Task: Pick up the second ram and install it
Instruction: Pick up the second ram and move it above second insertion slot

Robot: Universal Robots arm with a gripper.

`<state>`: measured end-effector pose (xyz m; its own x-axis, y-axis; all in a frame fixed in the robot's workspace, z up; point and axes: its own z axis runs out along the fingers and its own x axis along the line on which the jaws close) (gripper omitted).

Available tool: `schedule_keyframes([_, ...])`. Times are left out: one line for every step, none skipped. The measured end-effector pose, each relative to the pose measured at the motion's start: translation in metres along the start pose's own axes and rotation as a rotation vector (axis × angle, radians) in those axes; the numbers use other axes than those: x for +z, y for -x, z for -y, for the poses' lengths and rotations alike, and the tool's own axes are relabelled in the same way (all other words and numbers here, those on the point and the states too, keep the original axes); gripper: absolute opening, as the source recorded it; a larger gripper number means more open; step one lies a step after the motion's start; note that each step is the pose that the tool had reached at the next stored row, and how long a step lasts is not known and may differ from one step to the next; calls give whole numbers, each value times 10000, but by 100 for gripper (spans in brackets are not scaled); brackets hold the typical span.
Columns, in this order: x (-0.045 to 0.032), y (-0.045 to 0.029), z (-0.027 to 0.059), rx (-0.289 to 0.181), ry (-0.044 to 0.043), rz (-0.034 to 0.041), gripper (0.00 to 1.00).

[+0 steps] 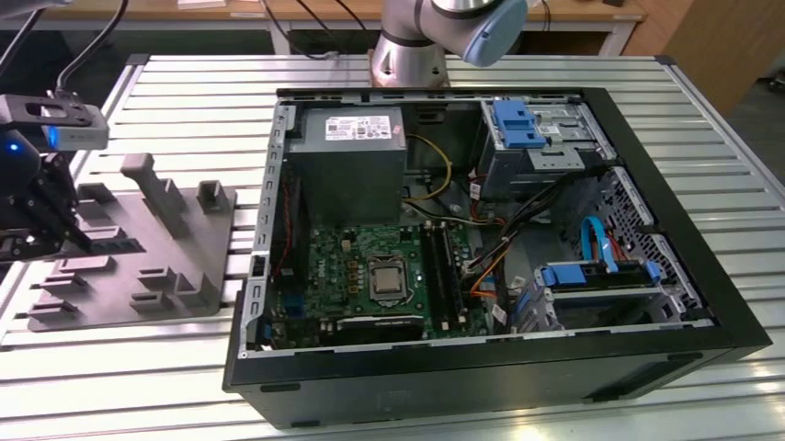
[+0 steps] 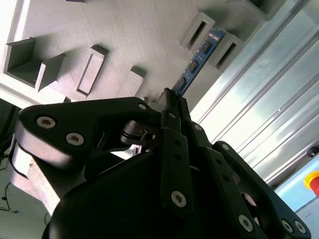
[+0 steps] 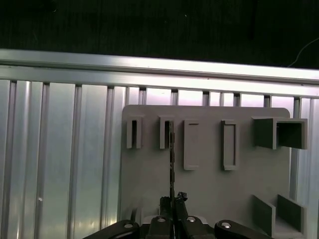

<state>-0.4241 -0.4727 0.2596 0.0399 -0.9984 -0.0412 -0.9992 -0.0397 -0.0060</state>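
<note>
One gripper (image 2: 172, 97): low over the grey fixture tray, drawn together on the near end of the second ram; clamped on it, by the look of both wrist views.
Second ram (image 2: 198, 60): bluish-green board with black chips, on edge, far end in the air above the tray; well apart from the motherboard.
Step in hand: pick-up, judged to be past the grasp; ram lifted clear of the holders.
Progress: early, as judged; install not begun.
Demand of the move ahead: by judgement, a carry over to the slots in the case with no knock, the board being thin and easily levered.
Fixture tray (image 1: 202, 257): grey moulded plate with upright blocks and pockets, flat on the desk, just beside the case.
Desk (image 1: 147, 367): slatted metal top, carrying tray and case.
Computer case (image 1: 491, 363): black, open side upward.
Side wall (image 1: 263, 266): upright between tray and motherboard; in the way of any direct path.
Motherboard (image 1: 344, 266): green, flat on the case floor.
Slot rails (image 1: 439, 266): long, black, beside the processor socket (image 1: 388, 276); occupancy not legible.
Cables (image 1: 491, 253): orange and black, close beside the rails; a possible snag.
Power supply (image 1: 353, 165): grey box beyond the motherboard.
</note>
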Motion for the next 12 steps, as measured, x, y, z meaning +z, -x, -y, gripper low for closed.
schedule_keyframes([-8,0,0,0,0,0,14])
schedule_keyframes([-16,1,0,0,0,0,14])
schedule_keyframes([-25,1,0,0,0,0,14])
schedule_keyframes([-36,1,0,0,0,0,14])
schedule_keyframes([-46,2,0,0,0,0,14])
schedule_keyframes([-56,2,0,0,0,0,14])
schedule_keyframes([-65,3,0,0,0,0,14])
schedule_keyframes([-74,3,0,0,1,-1,14])
schedule_keyframes([-82,3,1,0,0,0,14])
schedule_keyframes([-90,4,1,0,0,0,14])
schedule_keyframes([-98,4,1,0,0,0,14])
schedule_keyframes([-106,4,1,0,0,0,14])
